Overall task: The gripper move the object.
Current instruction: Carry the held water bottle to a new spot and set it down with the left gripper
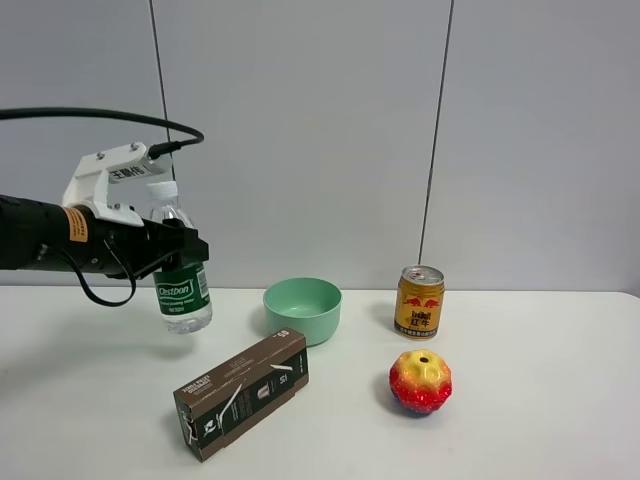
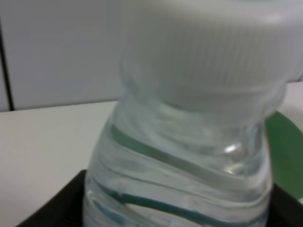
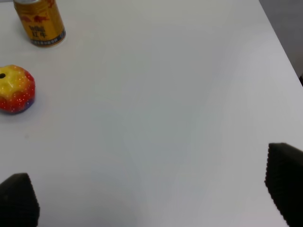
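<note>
The clear water bottle point(image 1: 183, 292) with a white cap and dark green label hangs upright in the air above the table's left side. My left gripper point(image 1: 176, 246), a black claw with a white bracket and an orange band, is shut on its upper body. In the left wrist view the bottle point(image 2: 180, 161) fills the frame, with a black finger point(image 2: 52, 210) at each lower corner. My right gripper point(image 3: 151, 198) is open and empty over bare table; it is out of the exterior view.
A mint green bowl point(image 1: 302, 308) stands right of the bottle. A brown carton point(image 1: 241, 392) lies in front. A gold can point(image 1: 419, 301) and a red-yellow apple-like toy point(image 1: 420, 381) sit to the right; both show in the right wrist view point(image 3: 40, 22) point(image 3: 15, 89).
</note>
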`<action>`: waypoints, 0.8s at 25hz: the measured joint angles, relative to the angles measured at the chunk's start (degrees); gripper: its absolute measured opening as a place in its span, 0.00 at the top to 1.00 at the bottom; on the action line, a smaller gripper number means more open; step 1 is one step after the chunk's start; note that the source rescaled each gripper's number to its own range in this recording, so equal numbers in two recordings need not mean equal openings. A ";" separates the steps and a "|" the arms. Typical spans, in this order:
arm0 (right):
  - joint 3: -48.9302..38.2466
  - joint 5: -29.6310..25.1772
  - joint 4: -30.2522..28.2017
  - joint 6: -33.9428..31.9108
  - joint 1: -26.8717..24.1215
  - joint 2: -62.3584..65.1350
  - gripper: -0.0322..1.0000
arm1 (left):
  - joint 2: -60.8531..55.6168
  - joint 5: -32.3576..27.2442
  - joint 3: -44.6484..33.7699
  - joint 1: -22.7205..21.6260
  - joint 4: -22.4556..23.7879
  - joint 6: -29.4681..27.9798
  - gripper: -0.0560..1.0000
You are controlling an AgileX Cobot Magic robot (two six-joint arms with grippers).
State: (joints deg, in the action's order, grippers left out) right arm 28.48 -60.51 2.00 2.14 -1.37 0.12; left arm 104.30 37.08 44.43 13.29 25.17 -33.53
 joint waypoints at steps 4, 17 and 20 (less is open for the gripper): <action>0.00 0.00 0.00 0.00 0.00 0.00 0.00 | 4.25 4.51 0.00 0.42 0.15 1.31 0.94; 0.00 0.00 0.00 0.00 0.00 0.00 0.00 | 10.71 10.65 0.05 0.42 -1.36 7.44 0.94; 0.00 0.00 0.00 0.00 0.00 0.00 0.00 | 11.34 11.84 0.05 0.42 -1.56 8.61 0.95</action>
State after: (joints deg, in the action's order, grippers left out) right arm 28.48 -60.51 2.00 2.14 -1.37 0.12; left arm 115.64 48.92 44.48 13.71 23.61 -24.93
